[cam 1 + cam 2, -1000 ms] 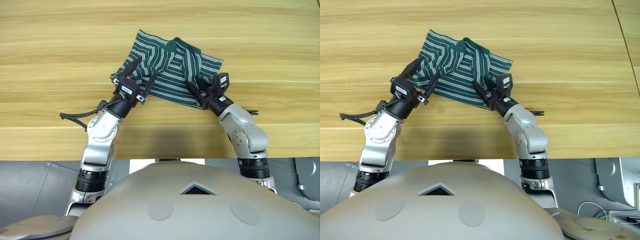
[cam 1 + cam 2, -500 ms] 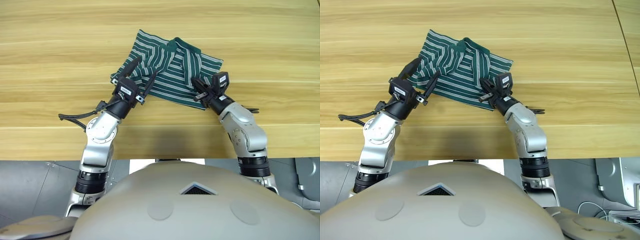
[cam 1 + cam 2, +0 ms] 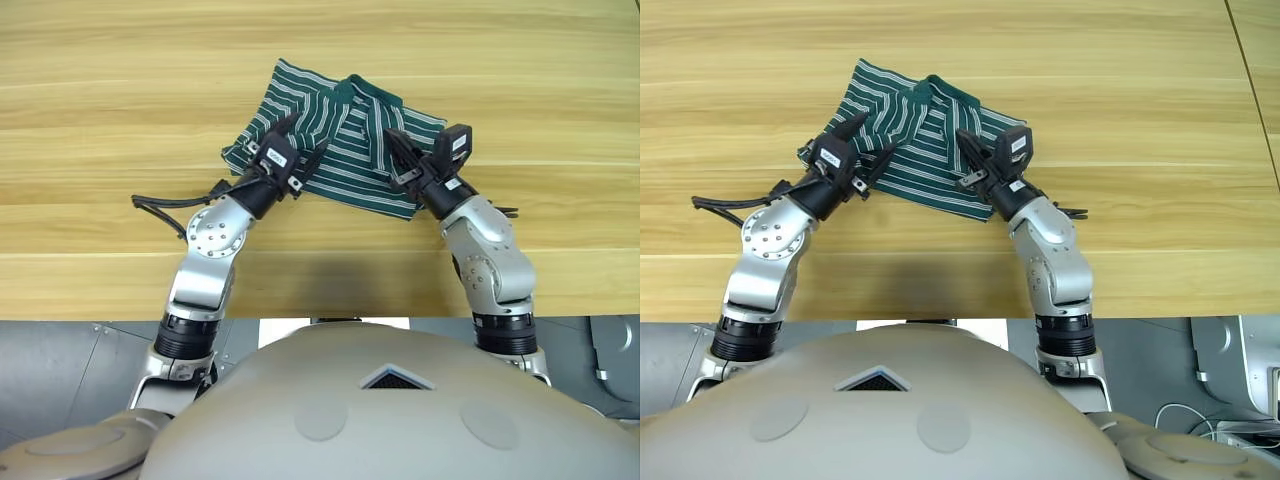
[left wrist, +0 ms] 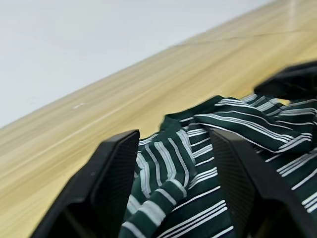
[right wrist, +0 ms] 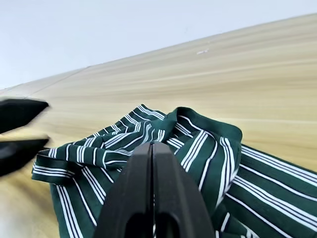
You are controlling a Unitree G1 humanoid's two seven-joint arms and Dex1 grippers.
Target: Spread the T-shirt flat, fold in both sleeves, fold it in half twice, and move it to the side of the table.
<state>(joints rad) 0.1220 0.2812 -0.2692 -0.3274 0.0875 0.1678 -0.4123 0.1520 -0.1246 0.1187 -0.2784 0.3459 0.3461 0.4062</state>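
Observation:
The green T-shirt (image 3: pixel 340 140) with white stripes lies bunched and partly folded on the wooden table (image 3: pixel 120 90), collar toward the far side. My left gripper (image 3: pixel 303 138) is open over the shirt's near left part. In the left wrist view its fingers (image 4: pixel 116 168) stand on either side of a raised fold of the T-shirt (image 4: pixel 173 163). My right gripper (image 3: pixel 390 136) is shut and tilted up over the near right part of the shirt. In the right wrist view its fingers (image 5: pixel 148 163) are pressed together, and I see no cloth between them.
A black cable (image 3: pixel 160 205) loops on the table beside my left forearm. Bare wood stretches to the left, right and far side of the shirt. The table's near edge (image 3: pixel 80 318) runs just behind both arms, and a seam in its top shows farther off to the right.
My left gripper has moved forward and to the right onto the shirt's near left part, still open. My right gripper has shut and tipped upward over the near right part.

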